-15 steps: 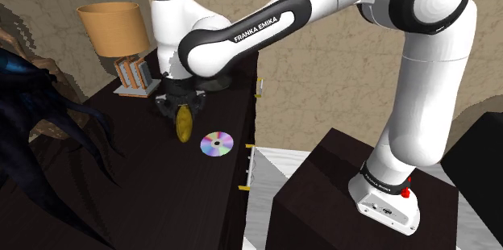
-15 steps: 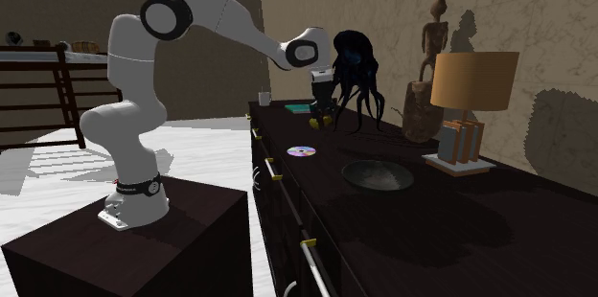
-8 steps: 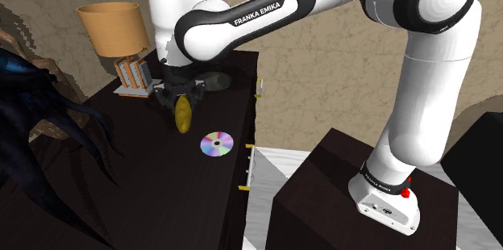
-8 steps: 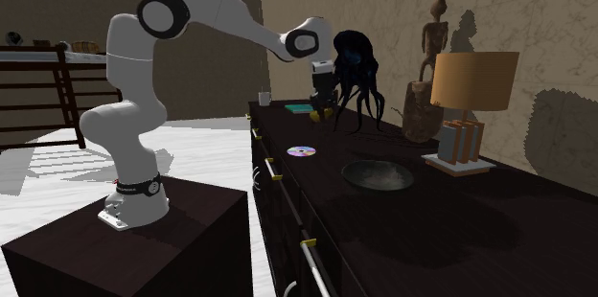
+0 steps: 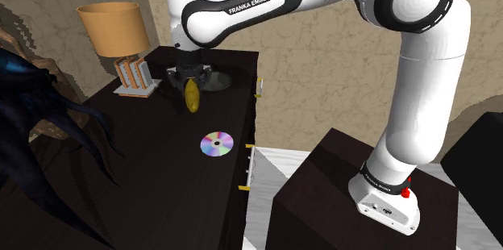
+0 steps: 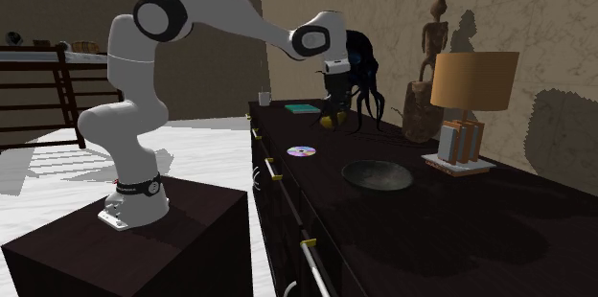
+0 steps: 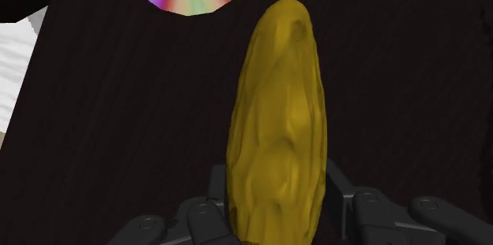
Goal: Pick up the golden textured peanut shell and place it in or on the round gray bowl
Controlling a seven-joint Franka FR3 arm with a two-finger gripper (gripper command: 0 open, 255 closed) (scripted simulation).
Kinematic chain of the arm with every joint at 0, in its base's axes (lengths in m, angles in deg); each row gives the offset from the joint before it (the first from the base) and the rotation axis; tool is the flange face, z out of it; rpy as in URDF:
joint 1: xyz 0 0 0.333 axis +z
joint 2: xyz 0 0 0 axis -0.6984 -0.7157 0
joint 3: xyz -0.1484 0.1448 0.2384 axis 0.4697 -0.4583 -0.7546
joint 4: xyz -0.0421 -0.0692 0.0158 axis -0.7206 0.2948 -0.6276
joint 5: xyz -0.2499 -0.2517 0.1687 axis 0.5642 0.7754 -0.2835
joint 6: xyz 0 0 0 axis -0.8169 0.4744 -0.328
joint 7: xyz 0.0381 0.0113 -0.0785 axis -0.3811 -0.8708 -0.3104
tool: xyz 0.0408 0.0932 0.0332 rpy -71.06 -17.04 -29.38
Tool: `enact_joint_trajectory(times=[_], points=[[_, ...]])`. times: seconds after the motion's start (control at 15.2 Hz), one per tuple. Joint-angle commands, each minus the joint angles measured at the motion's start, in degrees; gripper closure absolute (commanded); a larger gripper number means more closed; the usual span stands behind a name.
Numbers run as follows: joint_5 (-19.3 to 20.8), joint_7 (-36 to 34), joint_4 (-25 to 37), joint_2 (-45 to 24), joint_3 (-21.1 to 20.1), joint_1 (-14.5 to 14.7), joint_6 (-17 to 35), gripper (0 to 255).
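Hand (image 5: 192, 81), clasping golden peanut shell (image 7: 278, 125), shell hanging beneath

The only words that can be read are "FRANKA EMIKA", in white capitals on the black link (image 5: 252, 5) of the arm's forearm in the shoulder view (the lettering runs along the link, rising toward that view's right). The dark band (image 5: 379, 177) at the arm's foot bears pale marks too small to read.

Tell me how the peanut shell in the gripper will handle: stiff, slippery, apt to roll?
Probably stiff: the peanut shell hangs straight from the gripper without sagging. Its rounded, elongated form may roll once released in the bowl.
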Motion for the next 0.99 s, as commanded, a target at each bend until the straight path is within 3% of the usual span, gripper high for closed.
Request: enact_joint_trajectory(times=[0.0,0.53,0.92], points=[[-0.16,2.62,1.25,-0.86,0.83,-1.52,-0.31,255],[0.57,11.05,11.27,-7.90,3.81,-5.78,-3.40,255],[1.56,16.92,23.59,-15.89,5.85,-7.81,-7.81,255]])
